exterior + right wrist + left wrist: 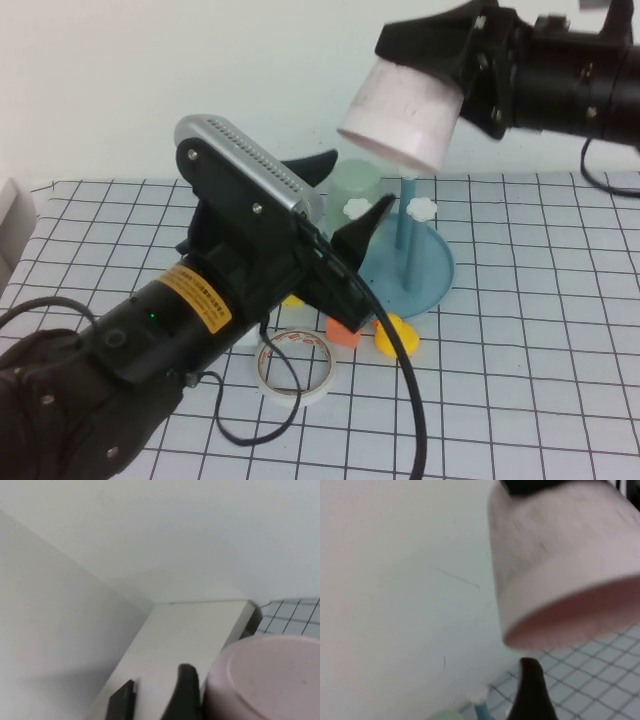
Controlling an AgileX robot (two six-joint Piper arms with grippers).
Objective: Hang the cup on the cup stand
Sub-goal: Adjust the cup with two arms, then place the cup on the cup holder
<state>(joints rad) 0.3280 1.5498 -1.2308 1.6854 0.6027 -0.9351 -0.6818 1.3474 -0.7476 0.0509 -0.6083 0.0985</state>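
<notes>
The pale pink cup [405, 105] hangs tilted in the air, mouth down and to the left, above the blue cup stand [425, 275]. My right gripper [455, 70] is open around the cup's closed end at the upper right. In the right wrist view the cup's bottom [270, 680] sits against one dark finger [185, 690]. The stand has thin blue posts with white flower caps [423, 209]. A pale green cup [355, 185] sits upside down on one post. My left gripper [362, 180] is raised, open and empty, just left of the stand. Its wrist view shows the pink cup [560, 560] above one fingertip [532, 690].
A roll of tape [295, 365] lies on the gridded mat in front of the stand. A small orange piece [342, 332] and a yellow piece [396, 336] lie by the stand's front rim. A white box [14, 225] stands at the table's left edge.
</notes>
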